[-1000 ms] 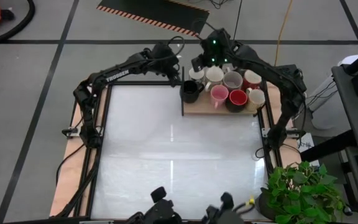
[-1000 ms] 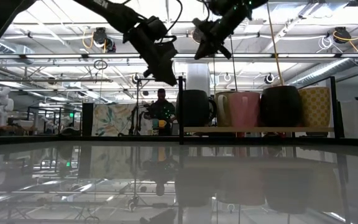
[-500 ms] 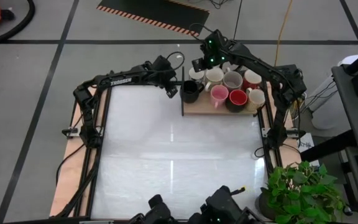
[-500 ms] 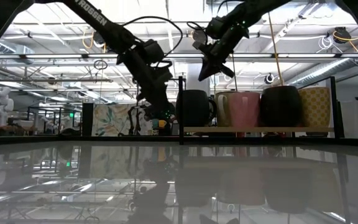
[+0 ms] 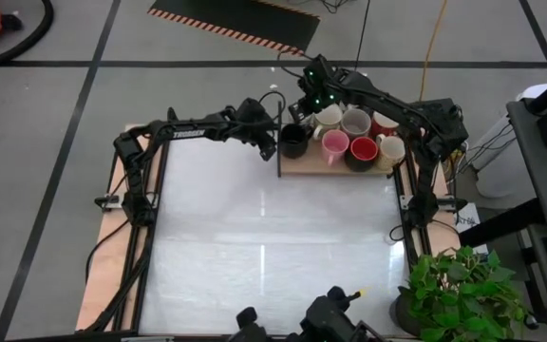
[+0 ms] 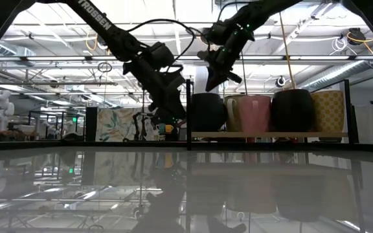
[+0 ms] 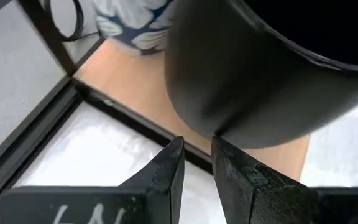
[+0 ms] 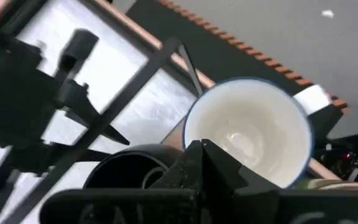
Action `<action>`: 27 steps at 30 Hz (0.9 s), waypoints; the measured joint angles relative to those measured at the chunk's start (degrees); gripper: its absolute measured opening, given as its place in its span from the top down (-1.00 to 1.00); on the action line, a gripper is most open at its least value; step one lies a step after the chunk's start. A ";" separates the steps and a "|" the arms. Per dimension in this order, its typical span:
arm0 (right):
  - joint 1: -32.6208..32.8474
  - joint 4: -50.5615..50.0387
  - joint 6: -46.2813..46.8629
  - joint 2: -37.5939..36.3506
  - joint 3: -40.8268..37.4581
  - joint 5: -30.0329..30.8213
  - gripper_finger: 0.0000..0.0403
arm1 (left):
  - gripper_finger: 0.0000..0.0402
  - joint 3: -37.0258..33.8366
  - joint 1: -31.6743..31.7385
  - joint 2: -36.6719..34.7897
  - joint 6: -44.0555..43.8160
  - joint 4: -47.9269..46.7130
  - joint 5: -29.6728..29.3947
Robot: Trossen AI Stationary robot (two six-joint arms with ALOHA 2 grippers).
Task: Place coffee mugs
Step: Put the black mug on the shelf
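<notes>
Several coffee mugs stand on a wooden board [image 5: 321,169] at the table's far right: black [image 5: 294,140], pink [image 5: 335,145], red [image 5: 362,150], grey [image 5: 355,122], cream [image 5: 391,148], and white with a blue rim [image 8: 247,134]. My left gripper [image 7: 196,152] is low beside the black mug [image 7: 260,68] on its left, slanting down, fingers a narrow gap apart with nothing between them. My right gripper [image 6: 214,74] is shut and hangs above the board's far left corner, over the blue-rimmed mug and clear of the mug tops. My left gripper's fingertips [image 7: 178,146] stand just below the black mug's lower wall [image 7: 216,124] in the wrist view. I cannot tell whether they touch it.
A black upright post [image 6: 188,113] and a dark rail mark the board's left edge, between my left gripper and the mugs. The white table top [image 5: 264,237] lies bare toward the near side. A potted plant [image 5: 459,290] stands at the near right corner.
My left gripper has come down from above the mug tops to mug height and closer to the black mug, tipping a little. My right gripper has sunk toward the mugs at the board's far left corner and tipped further down. The black mug has turned and shifted a little to the right; no other mug has moved.
</notes>
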 joint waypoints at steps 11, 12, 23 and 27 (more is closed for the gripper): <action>0.85 1.06 -1.93 1.08 -0.04 -0.10 1.00 | 0.58 -1.19 -2.16 0.02 1.37 4.11 1.95; 0.84 1.17 -2.12 1.04 -0.04 -0.06 1.00 | 0.58 -1.19 -2.48 0.02 1.64 4.46 3.22; 1.12 1.32 -4.01 3.20 -0.15 0.04 1.00 | 0.58 -1.11 -4.86 0.02 -0.12 4.30 7.06; 1.16 0.24 -5.64 3.84 -0.15 0.05 1.00 | 0.58 -1.11 -4.73 -0.98 -4.19 1.78 6.73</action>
